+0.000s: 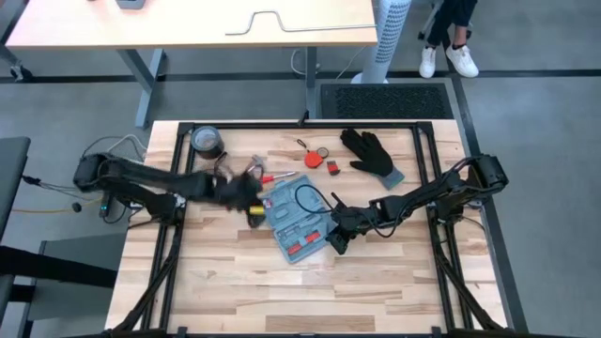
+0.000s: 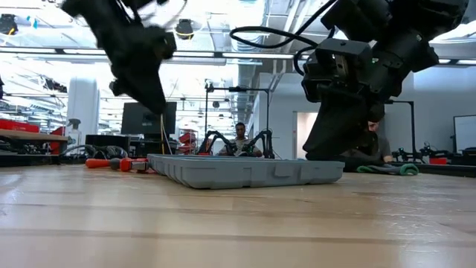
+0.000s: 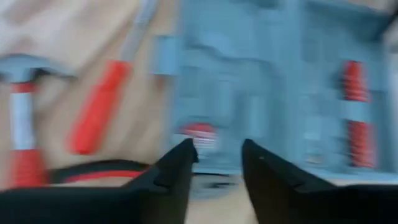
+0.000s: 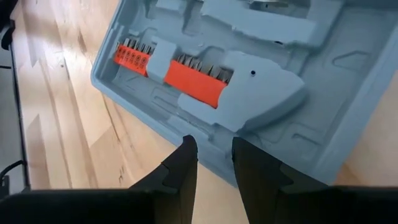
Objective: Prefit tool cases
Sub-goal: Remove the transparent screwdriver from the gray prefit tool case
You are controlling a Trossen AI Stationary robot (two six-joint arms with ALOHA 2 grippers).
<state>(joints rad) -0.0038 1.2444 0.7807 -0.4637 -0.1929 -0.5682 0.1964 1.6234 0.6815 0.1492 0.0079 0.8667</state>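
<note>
Right gripper (image 1: 336, 235): fingers (image 4: 181, 163) slightly parted, empty, poised over the near edge of the tool case (image 1: 299, 218), beside its orange bit holder (image 4: 194, 79). Left gripper (image 1: 252, 197): fingers (image 3: 177, 167) parted with a narrow gap, holding nothing, at the case's opposite edge.

Table (image 1: 376, 282): light wood, black-framed.

Tool case: blue-grey, open, flat near the table's centre, lying between both grippers.

Black glove (image 1: 371, 152): beyond the case, toward the right arm's side.

Dark tape roll (image 1: 207, 142): far left corner.

Red-handled screwdriver (image 3: 99, 106) and hammer (image 3: 22, 130): loose, just beside the case.
</note>
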